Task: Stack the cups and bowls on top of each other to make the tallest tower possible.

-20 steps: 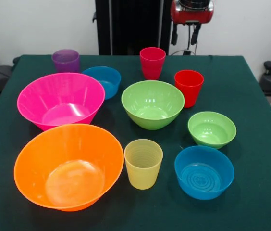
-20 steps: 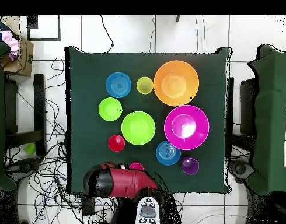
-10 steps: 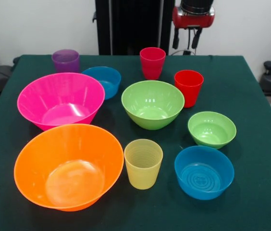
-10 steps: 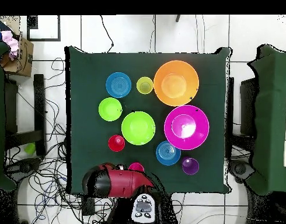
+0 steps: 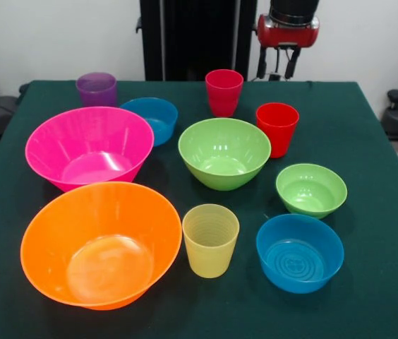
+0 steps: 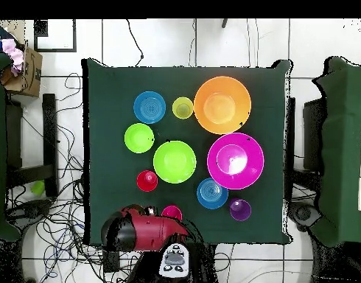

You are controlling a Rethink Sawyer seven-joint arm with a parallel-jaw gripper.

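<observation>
Gripper (image 5: 279,65): black fingers hang parted, empty, above the green table's (image 5: 368,141) far edge.
Bright red translucent plastic cup (image 5: 277,128): unstacked, beside the medium lime green plastic bowl (image 5: 224,152).

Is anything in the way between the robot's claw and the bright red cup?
Nothing visible is. The gripper hangs above the table's far edge, and the bright red cup stands just in front of it with only bare green table between. The pinkish-red cup stands off to the side.

Green table (image 5: 368,141) w/ 4 cups (image 5: 211,240), 6 bowls (image 5: 100,244), all separate.
</observation>
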